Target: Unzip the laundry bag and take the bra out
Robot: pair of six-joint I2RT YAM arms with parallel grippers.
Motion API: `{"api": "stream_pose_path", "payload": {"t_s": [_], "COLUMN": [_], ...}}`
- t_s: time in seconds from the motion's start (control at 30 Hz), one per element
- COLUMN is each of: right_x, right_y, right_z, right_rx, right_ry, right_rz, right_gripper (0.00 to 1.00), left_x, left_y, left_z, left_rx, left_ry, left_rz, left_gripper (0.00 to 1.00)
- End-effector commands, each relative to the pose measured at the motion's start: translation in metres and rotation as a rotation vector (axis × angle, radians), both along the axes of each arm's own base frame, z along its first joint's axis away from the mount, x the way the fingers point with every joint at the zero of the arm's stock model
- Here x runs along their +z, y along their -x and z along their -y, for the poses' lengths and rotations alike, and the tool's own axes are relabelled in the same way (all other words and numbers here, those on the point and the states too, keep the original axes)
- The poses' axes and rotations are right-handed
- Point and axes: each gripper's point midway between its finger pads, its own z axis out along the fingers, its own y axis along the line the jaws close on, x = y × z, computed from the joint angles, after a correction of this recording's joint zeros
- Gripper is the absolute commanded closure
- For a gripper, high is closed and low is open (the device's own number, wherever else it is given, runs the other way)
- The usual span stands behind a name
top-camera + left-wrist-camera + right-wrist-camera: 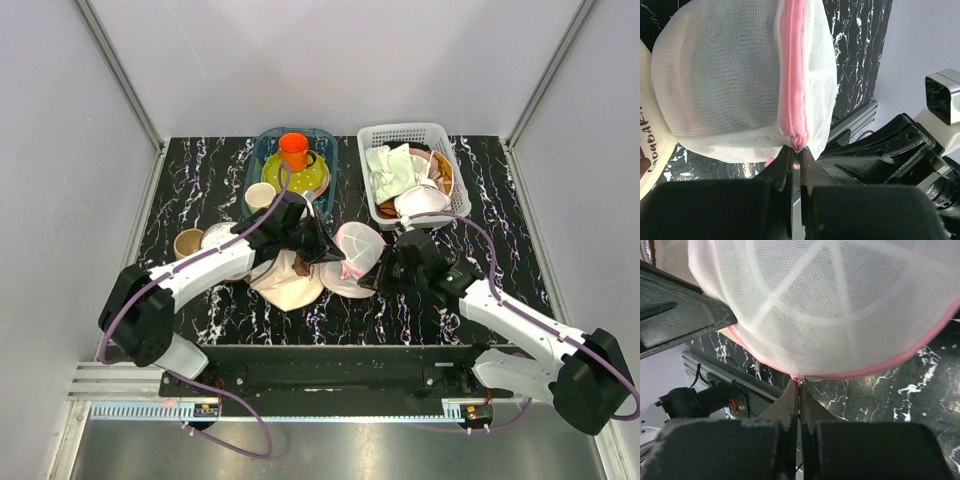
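Over the worktop (200, 180), the top view shows the laundry bag (357, 252) lying near the middle, between the left gripper (318, 243) and the right gripper (378, 272). A beige cap (285, 283) lies under the left arm. The bra cannot be made out and is judged to be inside the mesh. At the left wrist, the left gripper (798, 150) has its jaws closed narrow on the lower end of the pink zipper (792, 75), probably at the pull. Draw the pull along the zipper line, not away from it, and keep the mesh taut. At the right wrist, the right gripper (800, 385) has its jaws pinched shut on the pink rim (880, 367). Hold this anchor steady as counter-tension. Brown lettering at the left-wrist frame edge is cropped and unreadable; no other writing shows.
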Motion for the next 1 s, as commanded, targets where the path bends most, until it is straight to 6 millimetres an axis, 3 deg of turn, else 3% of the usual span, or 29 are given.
{"api": "stream_pose_path", "payload": {"t_s": [0.0, 0.13, 0.23, 0.53, 0.57, 0.63, 0.67, 0.7, 0.8, 0.87, 0.9, 0.97], "right_x": [0.008, -0.009, -0.013, 0.036, 0.04, 0.062, 0.07, 0.081, 0.081, 0.076, 0.069, 0.063], "right_y": [-0.009, -0.007, -0.004, 0.009, 0.009, 0.004, 0.002, -0.004, -0.02, -0.024, -0.028, -0.028], "right_z": [0.028, 0.065, 0.08, 0.05, 0.046, 0.031, 0.027, 0.021, 0.016, 0.013, 0.011, 0.008], "right_rx": [-0.056, -0.108, -0.124, -0.02, -0.015, 0.001, 0.003, 0.002, -0.031, -0.023, -0.02, -0.003], "right_ry": [0.118, 0.207, 0.22, 0.05, 0.033, -0.053, -0.08, -0.111, -0.109, -0.099, -0.091, -0.085], "right_rz": [0.115, 0.085, 0.073, 0.13, 0.132, 0.155, 0.165, 0.195, 0.207, 0.2, 0.19, 0.182], "right_gripper": [1.0, 1.0, 1.0, 1.0, 1.0, 1.0, 1.0, 1.0, 1.0, 1.0, 1.0, 1.0], "left_x": [0.036, 0.053, 0.058, 0.039, 0.046, 0.036, 0.045, 0.046, 0.056, 0.071, 0.066, 0.073], "left_y": [-0.015, -0.032, -0.048, -0.074, -0.08, -0.081, -0.083, -0.081, -0.071, -0.062, -0.055, -0.038], "left_z": [0.006, -0.01, -0.015, 0.009, 0.012, 0.01, 0.011, 0.009, -0.004, -0.012, -0.016, -0.017], "left_rx": [0.005, 0.042, 0.044, -0.028, -0.033, -0.063, -0.07, -0.074, -0.054, -0.041, -0.033, -0.043], "left_ry": [0.042, 0.004, 0.028, 0.027, 0.029, -0.023, -0.03, -0.05, -0.087, -0.077, -0.081, -0.034], "left_rz": [0.085, 0.139, 0.131, 0.116, 0.137, 0.134, 0.158, 0.17, 0.217, 0.246, 0.219, 0.209], "left_gripper": [1.0, 1.0, 1.0, 1.0, 0.86, 0.56, 0.44, 0.25, 0.04, 0.02, 0.01, 0.01]}}
